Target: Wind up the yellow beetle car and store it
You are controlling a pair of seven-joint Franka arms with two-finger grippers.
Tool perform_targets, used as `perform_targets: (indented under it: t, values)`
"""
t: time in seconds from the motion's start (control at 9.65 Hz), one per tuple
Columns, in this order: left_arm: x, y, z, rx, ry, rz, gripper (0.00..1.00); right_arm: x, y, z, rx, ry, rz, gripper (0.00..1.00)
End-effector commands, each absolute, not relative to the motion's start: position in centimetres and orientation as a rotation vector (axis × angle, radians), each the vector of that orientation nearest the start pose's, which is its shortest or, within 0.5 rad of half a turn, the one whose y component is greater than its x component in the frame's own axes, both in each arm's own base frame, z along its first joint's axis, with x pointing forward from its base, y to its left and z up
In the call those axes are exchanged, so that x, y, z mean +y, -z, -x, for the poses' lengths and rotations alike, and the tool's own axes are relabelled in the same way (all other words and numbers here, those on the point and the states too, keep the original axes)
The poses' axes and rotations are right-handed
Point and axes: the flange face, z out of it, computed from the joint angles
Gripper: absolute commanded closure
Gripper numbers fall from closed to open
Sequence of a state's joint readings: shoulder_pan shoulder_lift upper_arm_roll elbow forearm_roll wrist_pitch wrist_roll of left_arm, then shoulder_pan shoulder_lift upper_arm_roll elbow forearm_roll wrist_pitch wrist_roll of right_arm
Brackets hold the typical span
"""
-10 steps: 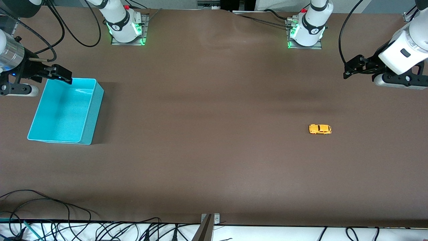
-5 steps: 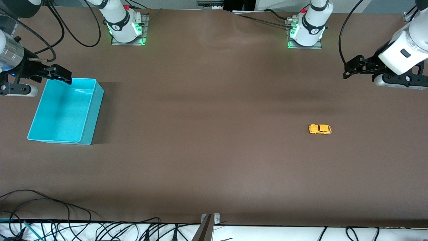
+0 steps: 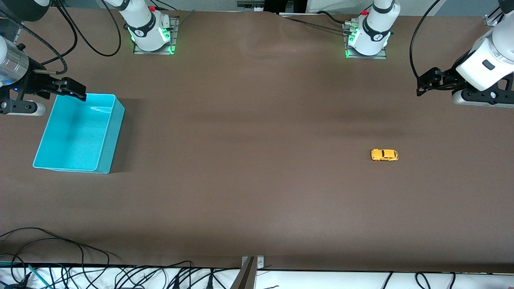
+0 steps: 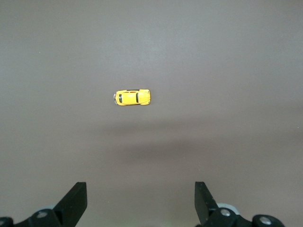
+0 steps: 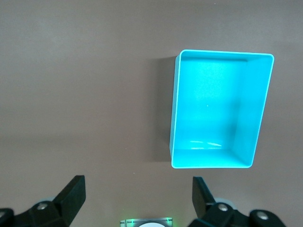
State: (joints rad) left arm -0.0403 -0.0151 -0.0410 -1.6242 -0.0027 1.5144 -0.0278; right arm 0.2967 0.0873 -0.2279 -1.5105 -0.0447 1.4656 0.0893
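Note:
The yellow beetle car (image 3: 384,155) stands alone on the brown table toward the left arm's end; the left wrist view shows it as the yellow beetle car (image 4: 132,97), well clear of the fingers. My left gripper (image 3: 419,85) hangs open and empty in the air at that end of the table, and shows in its own view as the left gripper (image 4: 140,201). My right gripper (image 3: 78,90) is open and empty in the air by the turquoise bin's corner, seen from its wrist as the right gripper (image 5: 138,194).
The turquoise bin (image 3: 114,126) sits empty at the right arm's end of the table; the right wrist view shows the bin (image 5: 174,113) from above. Both arm bases (image 3: 150,34) stand along the table's back edge. Cables (image 3: 60,277) run along the front edge.
The left arm has drifted slightly toward its own end of the table, gripper still open. The right arm, car and bin have not moved.

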Motion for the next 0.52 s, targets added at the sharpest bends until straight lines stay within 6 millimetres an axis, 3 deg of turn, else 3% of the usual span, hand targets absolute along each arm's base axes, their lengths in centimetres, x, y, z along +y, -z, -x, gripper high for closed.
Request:
perform_targets:
  t: [0.0, 0.41]
  values:
    - [-4.29, -60.81, -54.36, 0.069, -0.152, 3.119, 0.0, 4.27, -60.2, -56.75, 0.057, -0.207, 3.215, 0.0]
    - [-4.34, -60.81, -54.35, 0.072, -0.153, 3.124, 0.0, 4.27, -60.2, -56.75, 0.057, -0.207, 3.215, 0.0]
